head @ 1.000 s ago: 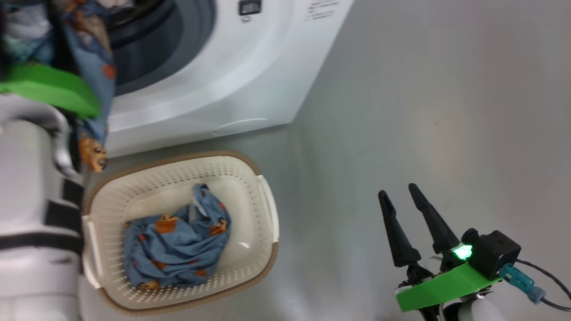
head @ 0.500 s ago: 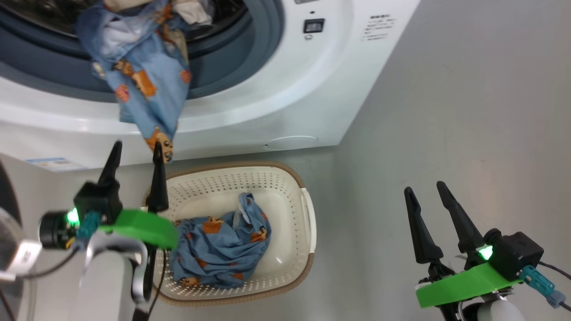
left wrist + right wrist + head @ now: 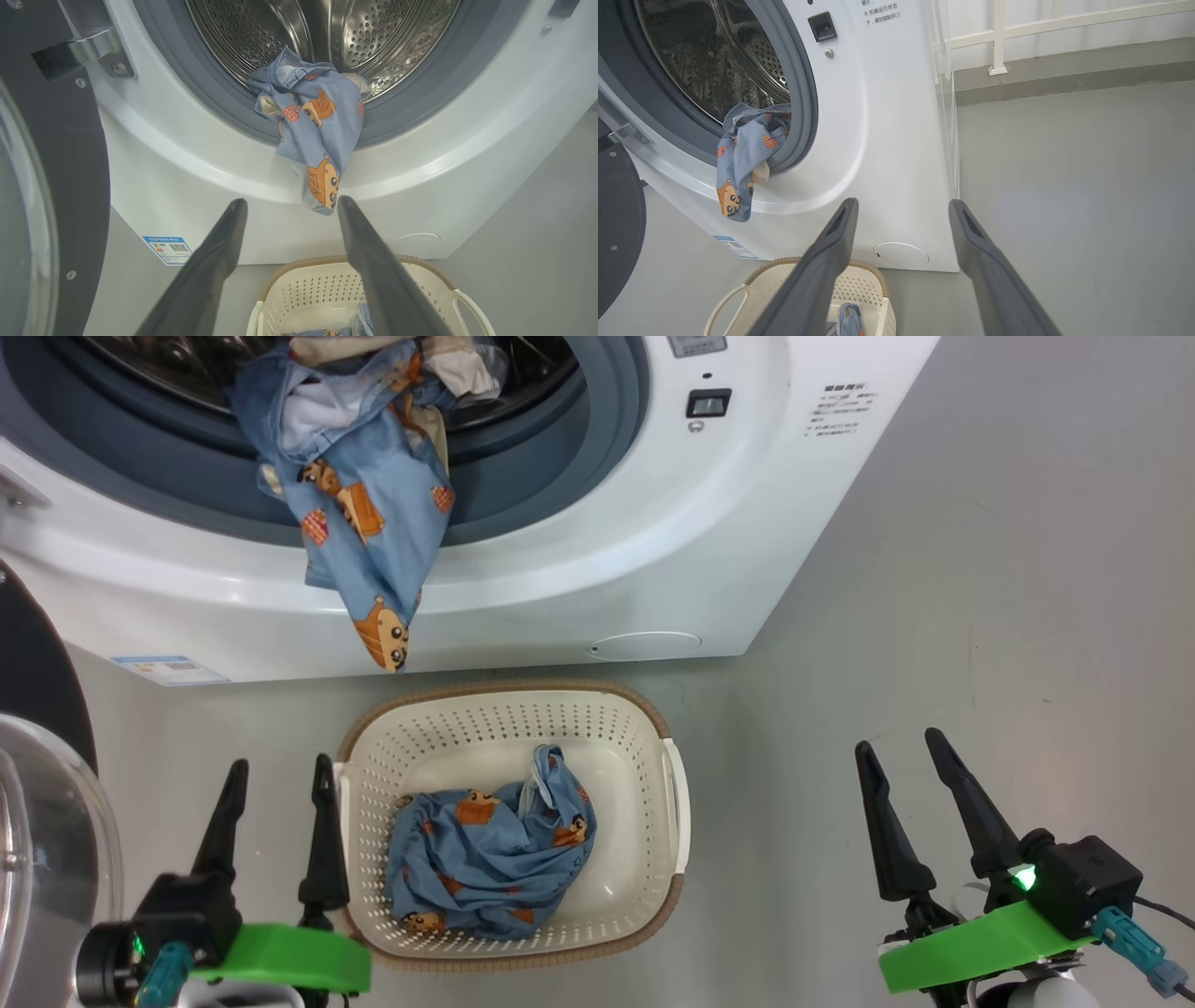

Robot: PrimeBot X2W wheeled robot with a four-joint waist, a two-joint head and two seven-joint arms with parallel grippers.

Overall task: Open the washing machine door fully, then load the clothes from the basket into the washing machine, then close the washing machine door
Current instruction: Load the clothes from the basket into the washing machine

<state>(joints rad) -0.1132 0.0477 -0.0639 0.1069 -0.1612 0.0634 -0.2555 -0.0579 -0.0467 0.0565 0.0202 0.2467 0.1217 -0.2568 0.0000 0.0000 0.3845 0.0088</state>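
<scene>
1. Both hands are empty. The left hand point(image 3: 280, 763) hovers low at the near left, just beside the left handle of the basket point(image 3: 509, 691). Its two fingers stand apart with nothing between them. The right hand point(image 3: 898, 740) is also open and holds nothing; it is well apart from the basket, over bare floor point(image 3: 934, 616) at the near right.
2. The washing machine point(image 3: 607, 551) is on the far side, and the basket sits on the floor just in front of it. The washing machine door point(image 3: 33, 653) is swung open at the left.
3. The clothes are in two places. A hanging piece point(image 3: 369, 513) lies half in the drum point(image 3: 280, 28) and falls over the gasket point(image 3: 569, 485) and the white front. A bundle point(image 3: 485, 859) lies in the basket, toward its near left.
4. I judge that the step in hand is to fetch the bundle. The left hand is the nearer one. It should come down from above onto the thick middle of the bundle, close on a deep fold, and lift straight up until the fabric is clear of the rim.
5. The hanging piece should be pushed fully inside before the door closes, or the door may pinch it against the gasket.
6. The basket walls are close to the bundle at the left and near sides, while its right part is bare and gives room for the fingers. The open door limits any swing to the left. The floor to the right gives open room.
</scene>
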